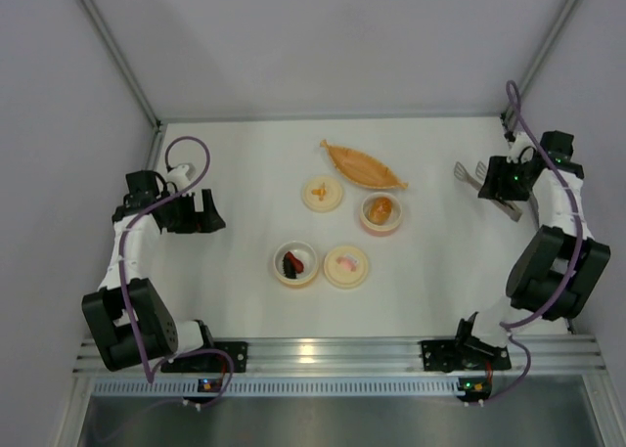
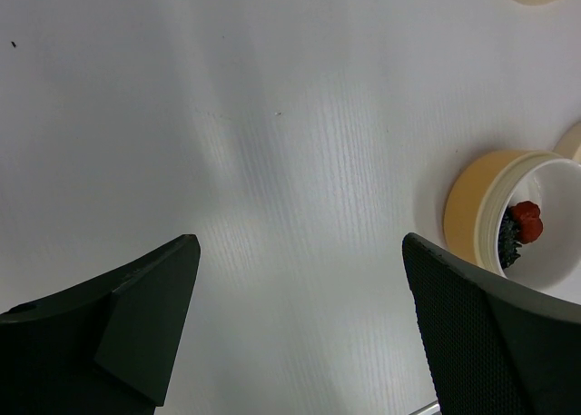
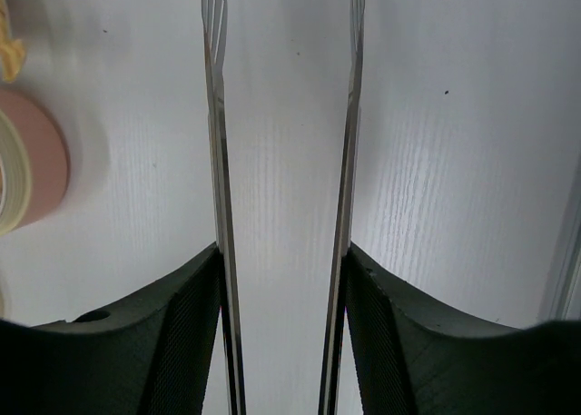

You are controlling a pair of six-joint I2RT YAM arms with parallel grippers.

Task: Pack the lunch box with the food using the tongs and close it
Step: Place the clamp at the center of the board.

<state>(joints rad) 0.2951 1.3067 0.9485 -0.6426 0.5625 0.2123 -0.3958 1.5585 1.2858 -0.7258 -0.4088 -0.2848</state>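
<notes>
We've got a white table [image 1: 245, 154] with the orange boat dish [image 1: 364, 165] at the back, and the yellow-motif lid [image 1: 322, 194] and pink-motif lid [image 1: 346, 266] beside the bowls. The right gripper [image 3: 283, 251], by the right edge, is squeezed partway in on the tongs [image 3: 216, 161] — a finger against each arm — while the left gripper [image 2: 300, 242] hangs wide open, empty. The pink bowl [image 1: 365, 222] has the orange-brown lump [image 1: 381, 208]; the yellow bowl [image 2: 467, 206] has the dark red piece [image 2: 526, 222] and black piece [image 2: 507, 242].
</notes>
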